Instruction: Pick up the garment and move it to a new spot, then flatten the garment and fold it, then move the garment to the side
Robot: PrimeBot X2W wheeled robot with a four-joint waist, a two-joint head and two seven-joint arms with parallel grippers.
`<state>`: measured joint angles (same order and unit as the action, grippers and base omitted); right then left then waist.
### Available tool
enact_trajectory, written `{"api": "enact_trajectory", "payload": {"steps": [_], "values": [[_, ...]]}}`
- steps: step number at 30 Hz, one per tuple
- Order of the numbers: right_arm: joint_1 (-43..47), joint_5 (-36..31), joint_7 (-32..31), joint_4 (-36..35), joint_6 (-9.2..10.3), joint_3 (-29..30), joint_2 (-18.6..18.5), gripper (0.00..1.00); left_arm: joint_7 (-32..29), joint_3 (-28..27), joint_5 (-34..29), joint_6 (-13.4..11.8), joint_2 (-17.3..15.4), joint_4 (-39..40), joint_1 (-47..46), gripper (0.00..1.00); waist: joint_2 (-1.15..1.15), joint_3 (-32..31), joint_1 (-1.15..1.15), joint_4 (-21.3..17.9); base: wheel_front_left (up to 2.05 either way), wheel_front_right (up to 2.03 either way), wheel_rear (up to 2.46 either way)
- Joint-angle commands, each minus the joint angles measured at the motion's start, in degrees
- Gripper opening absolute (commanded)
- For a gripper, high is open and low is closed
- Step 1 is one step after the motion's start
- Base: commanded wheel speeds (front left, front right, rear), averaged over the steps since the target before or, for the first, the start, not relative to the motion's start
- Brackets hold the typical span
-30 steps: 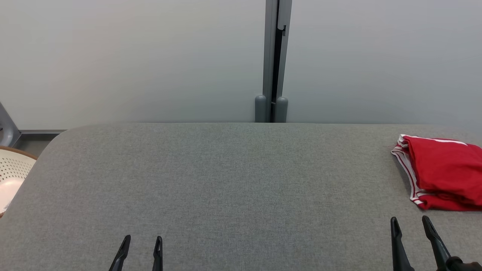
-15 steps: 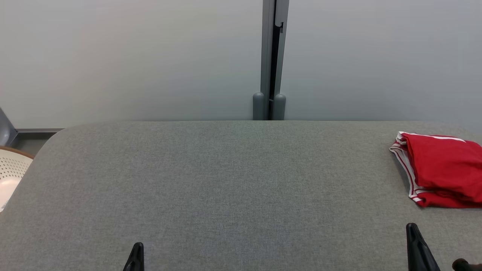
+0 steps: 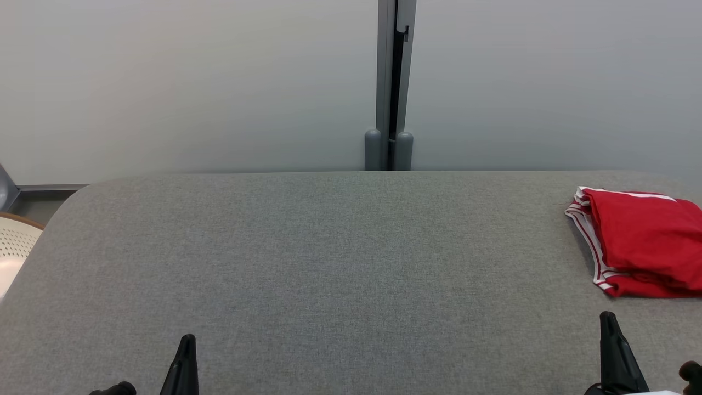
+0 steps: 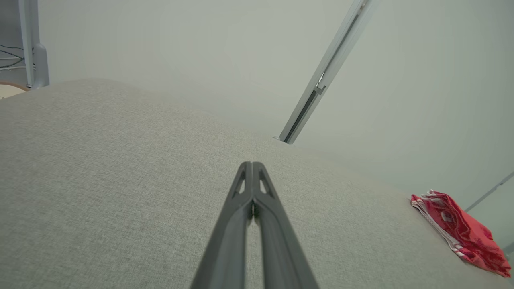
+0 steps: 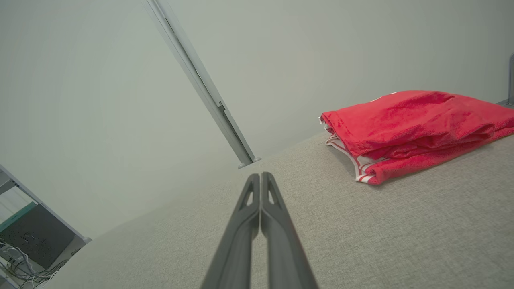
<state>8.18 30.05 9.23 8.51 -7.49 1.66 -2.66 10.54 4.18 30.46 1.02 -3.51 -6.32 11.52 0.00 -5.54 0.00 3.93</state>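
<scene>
A red garment (image 3: 639, 241) with white-striped trim lies folded in stacked layers at the right end of a grey padded table (image 3: 329, 247). The left gripper (image 3: 186, 345) and right gripper (image 3: 609, 329) hover at the near edge, both pinched fully together and holding nothing. The right one is near the cloth, not touching. The cloth looks soft, light and floppy. Its striped edge seems the best place to pinch, though the layers may slide apart.

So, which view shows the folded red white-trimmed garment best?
The right wrist view: the folded red white-trimmed garment lies near and large, layers visible. The head view crops it at the right edge; the left wrist view shows it small, distant.
</scene>
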Motion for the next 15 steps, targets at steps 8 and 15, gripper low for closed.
{"api": "enact_trajectory", "payload": {"steps": [8,15], "values": [[-3.12,8.78,-2.05,0.11,-0.01,0.80,-0.50,0.00,-1.75,-1.07,9.12,1.12,-0.85,-0.51,-3.81,0.00,0.00,0.47,0.00,-0.32,0.00,0.00,0.00],[-4.40,14.67,-3.48,0.62,-0.01,1.15,-0.55,0.00,-3.03,-1.67,15.27,1.73,-1.03,-1.15,-5.36,0.00,0.00,0.86,0.00,-0.59,0.00,0.00,0.00]]}}
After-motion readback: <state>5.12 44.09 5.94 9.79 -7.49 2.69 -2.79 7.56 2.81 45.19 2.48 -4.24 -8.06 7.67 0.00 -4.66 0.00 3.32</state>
